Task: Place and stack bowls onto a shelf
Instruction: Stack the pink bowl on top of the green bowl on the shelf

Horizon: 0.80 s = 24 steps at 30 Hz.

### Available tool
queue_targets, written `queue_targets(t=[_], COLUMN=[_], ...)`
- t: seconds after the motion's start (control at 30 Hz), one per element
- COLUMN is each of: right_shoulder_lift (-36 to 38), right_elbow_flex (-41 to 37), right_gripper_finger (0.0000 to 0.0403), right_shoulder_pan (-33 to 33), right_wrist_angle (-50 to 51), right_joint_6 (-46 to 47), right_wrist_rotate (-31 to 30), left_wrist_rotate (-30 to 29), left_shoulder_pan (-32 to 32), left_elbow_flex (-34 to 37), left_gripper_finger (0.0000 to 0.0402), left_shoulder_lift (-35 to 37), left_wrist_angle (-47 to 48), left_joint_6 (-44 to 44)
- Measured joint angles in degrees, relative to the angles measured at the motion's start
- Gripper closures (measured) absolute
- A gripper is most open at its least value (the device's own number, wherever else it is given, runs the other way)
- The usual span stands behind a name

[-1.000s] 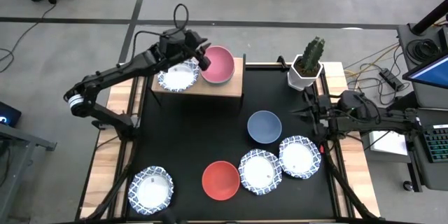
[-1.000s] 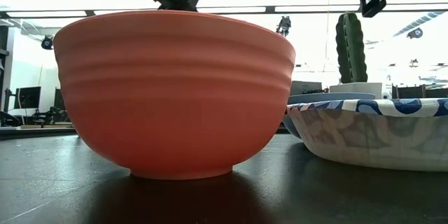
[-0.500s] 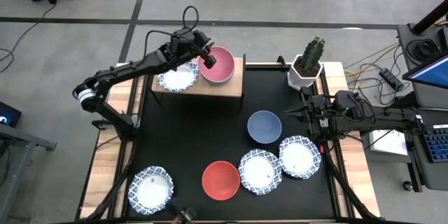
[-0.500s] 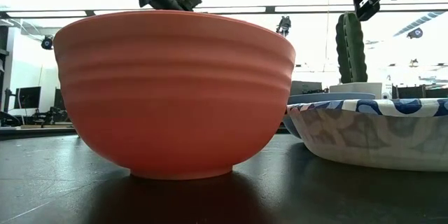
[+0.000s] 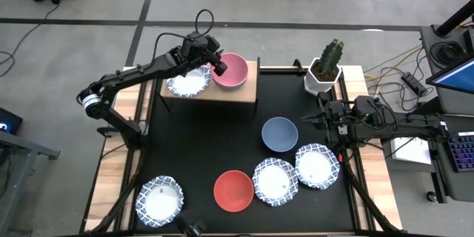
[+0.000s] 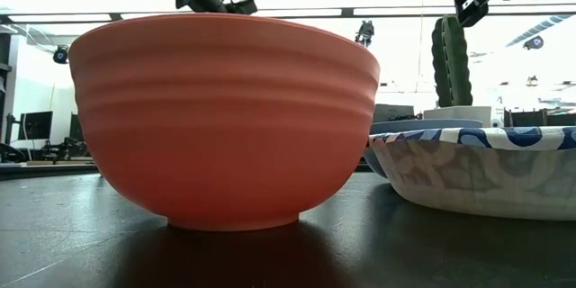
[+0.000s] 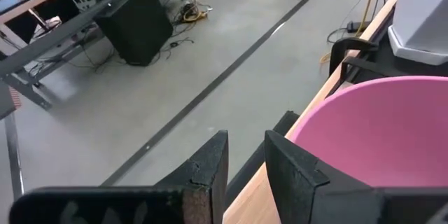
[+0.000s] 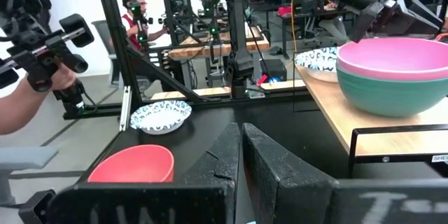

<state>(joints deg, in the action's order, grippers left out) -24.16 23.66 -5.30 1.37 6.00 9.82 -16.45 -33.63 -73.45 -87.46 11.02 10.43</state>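
Bright, even light is falling from overhead, casting only soft shadows beneath the shelf (image 5: 209,89). Behind the red bowl (image 6: 225,117), the background is glowing white with glare, and the room there is looking hazy.

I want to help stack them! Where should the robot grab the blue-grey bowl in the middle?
Probably by the rim, coming straight down from above. The blue-grey bowl sits upright and open on the black mat, so one finger can slip inside and one outside its thin wall. The side away from the patterned bowl looks roomiest.
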Motion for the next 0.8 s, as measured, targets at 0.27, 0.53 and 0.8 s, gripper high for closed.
queue_targets(t=[0.27,0.53,0.8], right_shoulder_lift=[0.0,0.0,0.0], right_elbow_flex=[0.0,0.0,0.0], right_gripper_finger=[0.0394,0.0394,0.0394], right_shoulder_pan=[0.0,0.0,0.0], right_wrist_angle=[-0.3,-0.3,-0.4], right_joint_6=[0.0,0.0,-0.7], right_wrist_rotate=[0.0,0.1,0.1], left_wrist_rotate=[2.2,-0.1,-0.2], left_shoulder_pan=[2.8,6.2,6.9], left_elbow_flex=[0.0,3.9,13.0], left_gripper_finger=[0.0325,0.0325,0.0325], left_shoulder_lift=[1.7,5.1,10.5], left_wrist_angle=[1.0,2.6,-5.3], left_joint_6=[-1.9,-3.6,-7.1])
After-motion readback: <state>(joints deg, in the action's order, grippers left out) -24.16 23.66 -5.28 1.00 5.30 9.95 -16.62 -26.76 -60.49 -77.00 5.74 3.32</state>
